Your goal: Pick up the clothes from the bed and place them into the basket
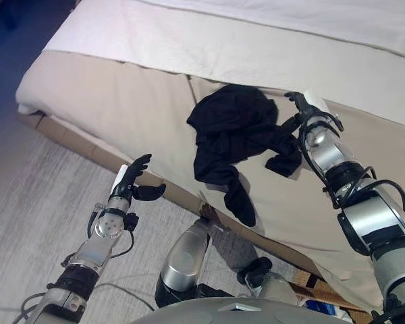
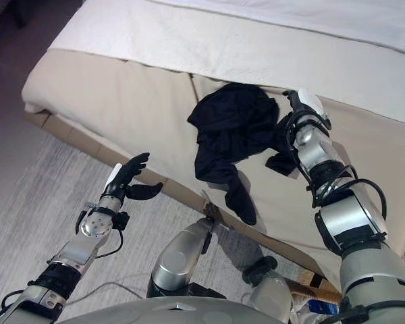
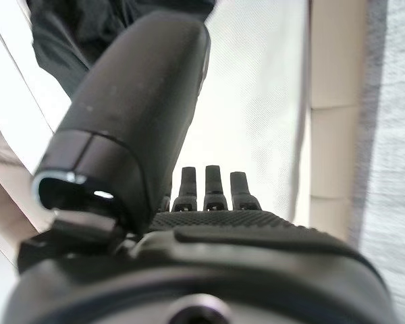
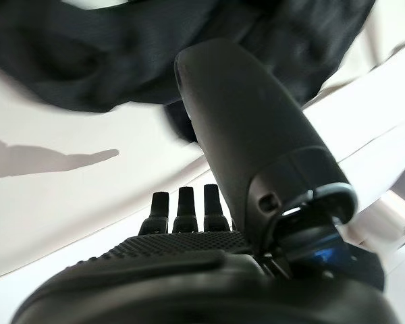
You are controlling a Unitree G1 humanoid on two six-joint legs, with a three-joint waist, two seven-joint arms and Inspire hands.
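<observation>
A crumpled heap of black clothes (image 1: 234, 131) lies on the beige bed (image 1: 121, 101), with one leg or sleeve trailing toward the bed's near edge. My right hand (image 1: 302, 106) hovers at the heap's right edge, fingers (image 4: 182, 202) straight and open, with the black cloth (image 4: 121, 54) just past its thumb. It holds nothing. Over the carpet by the bed's near edge, my left hand (image 1: 133, 179) is open and empty, well left of the clothes. The left wrist view shows a corner of the black cloth (image 3: 67, 40) far beyond that hand's thumb. A woven basket shows partly at the lower right of both eye views.
A white cover (image 1: 256, 40) lies across the far part of the bed. The bed's tan base (image 1: 81, 145) runs diagonally along the grey carpet (image 1: 34, 216). A small blue object (image 1: 320, 308) lies in the basket at lower right.
</observation>
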